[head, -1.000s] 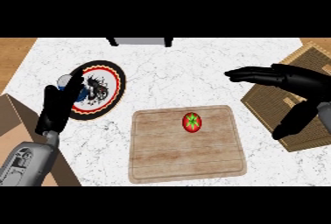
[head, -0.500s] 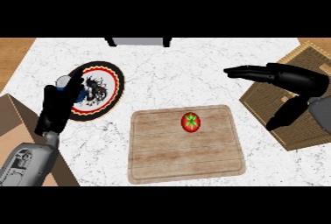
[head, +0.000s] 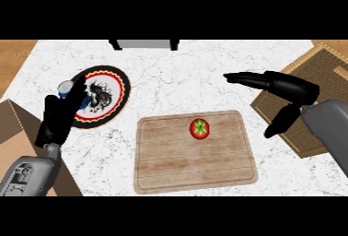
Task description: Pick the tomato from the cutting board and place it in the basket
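Observation:
A red tomato (head: 200,128) with a green star top lies on the upper middle of the wooden cutting board (head: 194,161). My right hand (head: 283,87) hovers to the tomato's upper right, open, fingers stretched left and thumb hanging down, holding nothing. It sits over the left edge of the brown woven basket (head: 323,73) at the right side. My left hand (head: 62,113) rests open at the left, fingers up, over the edge of a patterned plate.
A round plate (head: 105,96) with a red and black rim lies left of the board on the white marble counter (head: 176,69). A grey object (head: 144,44) stands at the counter's far edge. Wooden surfaces show at the top corners.
My right hand has moved left and slightly down, nearer the tomato. The tomato, board and left hand have stayed put.

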Robot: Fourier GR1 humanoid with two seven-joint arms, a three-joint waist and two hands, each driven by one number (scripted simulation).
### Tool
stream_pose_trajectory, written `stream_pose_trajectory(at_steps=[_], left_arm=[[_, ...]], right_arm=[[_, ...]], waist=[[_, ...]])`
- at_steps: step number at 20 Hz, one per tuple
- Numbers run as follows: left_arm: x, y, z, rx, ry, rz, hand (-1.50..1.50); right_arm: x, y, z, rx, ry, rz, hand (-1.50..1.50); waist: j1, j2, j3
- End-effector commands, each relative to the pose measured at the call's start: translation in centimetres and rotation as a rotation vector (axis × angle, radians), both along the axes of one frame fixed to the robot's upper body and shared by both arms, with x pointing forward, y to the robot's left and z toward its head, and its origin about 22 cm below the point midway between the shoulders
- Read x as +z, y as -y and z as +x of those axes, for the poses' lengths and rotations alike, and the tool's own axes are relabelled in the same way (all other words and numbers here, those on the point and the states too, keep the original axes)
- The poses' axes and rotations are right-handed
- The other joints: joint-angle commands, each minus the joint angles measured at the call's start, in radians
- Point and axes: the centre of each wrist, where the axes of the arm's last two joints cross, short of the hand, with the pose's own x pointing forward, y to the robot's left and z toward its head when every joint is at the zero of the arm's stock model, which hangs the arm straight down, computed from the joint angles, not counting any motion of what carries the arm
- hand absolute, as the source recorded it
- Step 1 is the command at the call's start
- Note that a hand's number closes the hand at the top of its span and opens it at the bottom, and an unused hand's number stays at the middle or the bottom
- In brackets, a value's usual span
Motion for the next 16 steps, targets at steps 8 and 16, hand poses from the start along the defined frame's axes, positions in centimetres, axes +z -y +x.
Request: stream_pose_trajectory(at_steps=[8,16], left_arm=[[-1.3,-1.4,-0.1,0.008,-0.028,-0.011,0.0],[-1.1,0.4,0.7,0.015,-0.028,0.001,0.0]], right_arm=[[-3.4,-3.4,0.9,0.106,-0.065,0.006,-1.5],[-7.3,-8.3,1.1,0.096,-0.043,0.02,-1.5]], waist=[[-0.005,0.004,-0.008],[-0.002,0.004,-0.008]])
